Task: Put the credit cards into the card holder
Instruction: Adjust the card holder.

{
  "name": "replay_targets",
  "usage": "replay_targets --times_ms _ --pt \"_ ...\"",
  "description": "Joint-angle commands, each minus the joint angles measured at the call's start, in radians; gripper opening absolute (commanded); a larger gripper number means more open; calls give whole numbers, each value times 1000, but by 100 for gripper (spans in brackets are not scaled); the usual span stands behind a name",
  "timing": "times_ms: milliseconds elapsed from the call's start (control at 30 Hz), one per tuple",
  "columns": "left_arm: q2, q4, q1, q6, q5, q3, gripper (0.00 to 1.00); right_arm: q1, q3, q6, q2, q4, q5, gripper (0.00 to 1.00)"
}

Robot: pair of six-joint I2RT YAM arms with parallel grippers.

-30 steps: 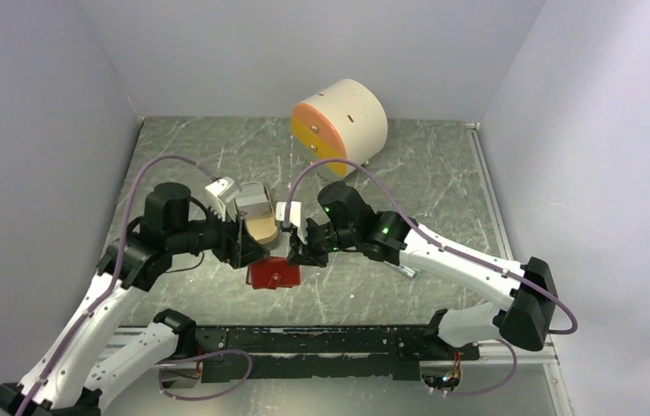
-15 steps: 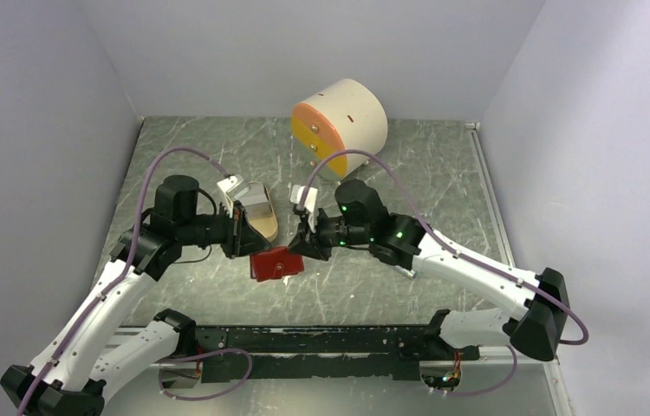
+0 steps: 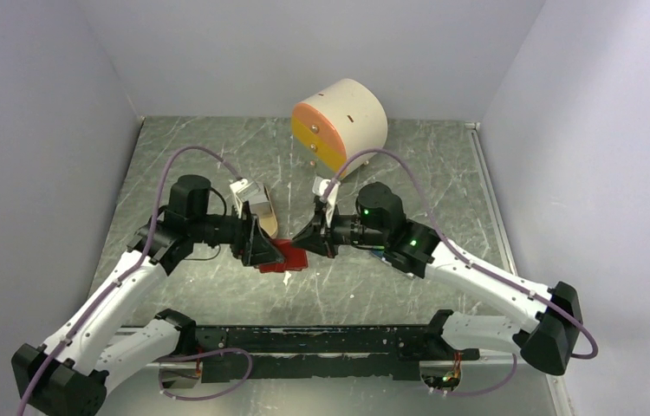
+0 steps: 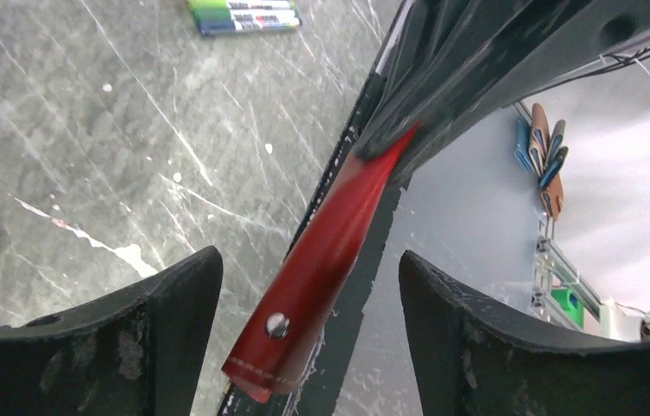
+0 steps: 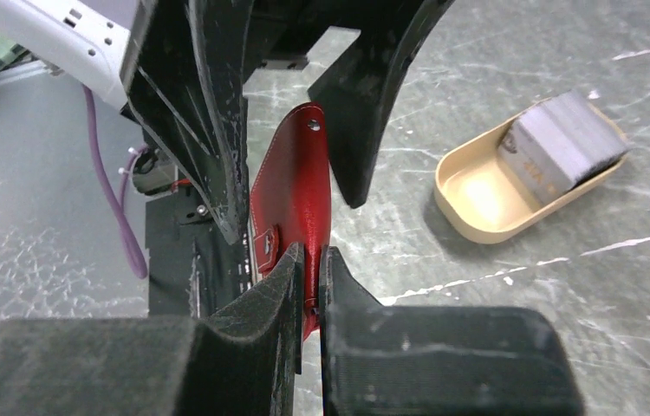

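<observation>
Wallet (image 5: 295, 195), red, is pinched edge-on in the tightly closed right gripper (image 5: 311, 260). The left gripper (image 4: 308, 260) gapes wide around its snap end. Grey cards (image 5: 560, 139) sit stacked in a tan tray (image 5: 464, 217) nearby.

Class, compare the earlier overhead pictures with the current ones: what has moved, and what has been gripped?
The right tool has closed on the red card holder and raised it slightly; the open left tool moved in around it. Tan tray and cards stayed put.

Left jaws apart, right jaws together.
</observation>
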Motion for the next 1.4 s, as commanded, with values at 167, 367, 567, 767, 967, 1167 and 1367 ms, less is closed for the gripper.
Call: replay_targets --times_ms 167,367,567,767,967,1167,1367 --pt "-6 9 -2 9 -23 36 21 -48 38 50 -39 54 1 10" --pt "-95 297 -1 -227 -155 -68 23 -60 -113 545 -133 239 311 60" --pt "-180 728 -2 -470 -185 -254 22 -60 -280 871 -243 411 451 99" --pt "-181 944 -2 -587 -160 -324 25 -59 -258 940 -201 470 419 91" --pt "-188 1110 -2 -667 -204 -376 25 -59 -275 1033 -166 535 432 90" --pt "-176 1191 -2 -702 -230 -415 26 -60 -252 1039 -96 638 360 83" --pt "-182 1119 -2 -684 -242 -402 35 -66 -253 1027 -62 734 299 29"
